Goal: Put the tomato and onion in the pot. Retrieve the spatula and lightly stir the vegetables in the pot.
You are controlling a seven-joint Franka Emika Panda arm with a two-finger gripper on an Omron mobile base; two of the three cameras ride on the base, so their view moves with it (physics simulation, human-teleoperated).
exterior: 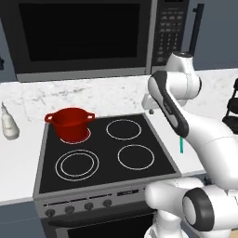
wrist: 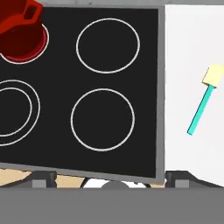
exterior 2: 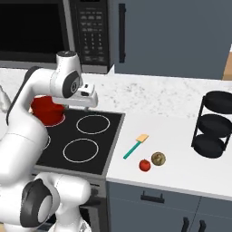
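White counter (exterior 2: 181,149) – spatula (exterior 2: 136,147), tomato (exterior 2: 144,165), onion (exterior 2: 158,158), black rack (exterior 2: 213,124)

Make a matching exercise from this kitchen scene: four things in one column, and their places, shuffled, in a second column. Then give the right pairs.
Things:
1. pot
2. spatula
3. tomato
4. gripper

Places:
A. on the white counter right of the stove, head toward the wall
B. on the back left burner
C. in the air above the stove top, jaws open, holding nothing
D. near the counter's front edge, beside the brownish onion

Pairs: 1-B, 2-A, 3-D, 4-C
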